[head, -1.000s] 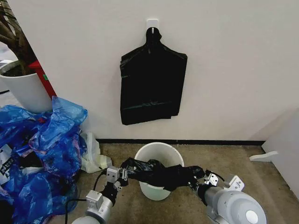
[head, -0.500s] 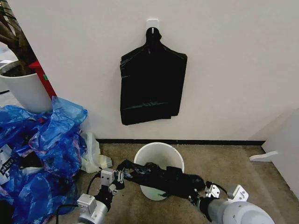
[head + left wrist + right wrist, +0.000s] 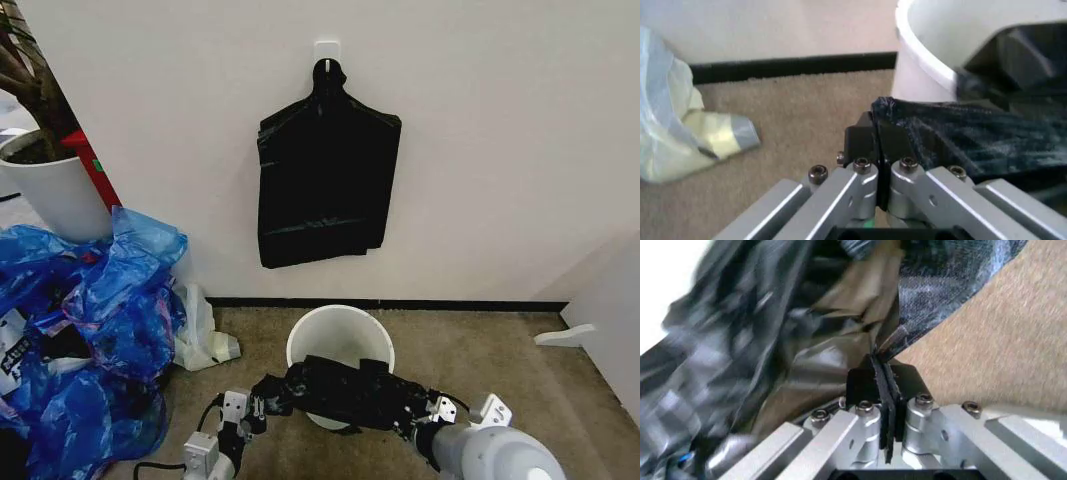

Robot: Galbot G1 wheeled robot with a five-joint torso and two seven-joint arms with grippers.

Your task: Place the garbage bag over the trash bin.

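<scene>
— Where's the bag?
— Lower centre: the round cream-white plastic trash bin (image 3: 340,345), with the glossy black film garbage bag (image 3: 345,392) stretched across its near rim.
— Fingers?
— My left gripper (image 3: 877,145) and right gripper (image 3: 881,377) each pinch a bag end.

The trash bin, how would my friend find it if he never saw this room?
Look at the white wall with a flat black bundle hanging. On the floor below stands the trash bin: round, cream-white, smaller than the plant pot, with black film draped over its front rim.
</scene>
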